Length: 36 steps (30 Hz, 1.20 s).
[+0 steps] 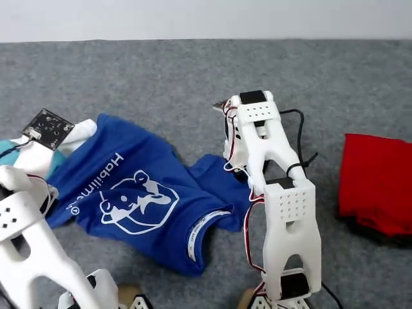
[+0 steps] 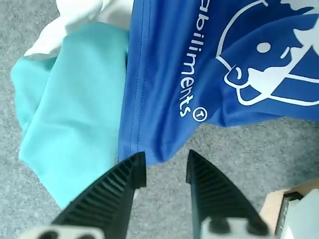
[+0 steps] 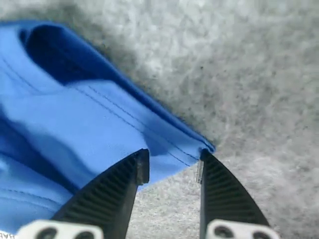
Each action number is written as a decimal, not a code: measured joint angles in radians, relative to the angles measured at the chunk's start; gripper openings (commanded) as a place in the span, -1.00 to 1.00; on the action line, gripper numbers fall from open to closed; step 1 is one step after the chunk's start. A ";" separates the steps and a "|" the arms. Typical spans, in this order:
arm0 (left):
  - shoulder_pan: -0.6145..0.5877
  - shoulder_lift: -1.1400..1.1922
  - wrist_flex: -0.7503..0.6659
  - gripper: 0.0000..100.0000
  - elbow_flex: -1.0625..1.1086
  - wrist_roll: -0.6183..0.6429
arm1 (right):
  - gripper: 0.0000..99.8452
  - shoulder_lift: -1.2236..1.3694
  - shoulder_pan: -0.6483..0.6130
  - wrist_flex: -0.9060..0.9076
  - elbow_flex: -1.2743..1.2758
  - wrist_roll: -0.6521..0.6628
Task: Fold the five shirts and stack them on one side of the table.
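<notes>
Left claw [image 2: 165,162] stood with its jaws apart at the hem of the blue shirt [image 2: 209,59], beside the spot where that hem overlapped a teal shirt [image 2: 70,99]; whether it touched the cloth could not be told. A white shirt [image 2: 84,15] showed past the teal one, cut off at the picture's edge. Right claw [image 3: 174,159] was also spread, its fingers on either side of a stitched corner of the blue shirt on the grey table [image 1: 161,71]. From the high view both claws were hidden beneath their own arms, and the blue shirt lay rumpled and unfolded between the arms. A folded red shirt [image 1: 376,183] sat well apart on the right arm's side, cut off by the frame, over a dark layer [image 1: 360,226] too hidden to identify.
</notes>
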 measured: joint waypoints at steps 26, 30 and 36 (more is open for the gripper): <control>0.253 0.075 -0.224 -0.71 -0.021 0.453 | -0.98 -0.236 0.124 0.003 0.008 0.097; 0.315 0.267 -0.227 -0.71 -0.175 0.491 | -0.98 -0.284 0.140 0.003 0.086 0.120; 0.334 0.643 -0.224 -0.71 -0.503 0.491 | -0.98 -0.315 0.140 0.003 0.103 0.121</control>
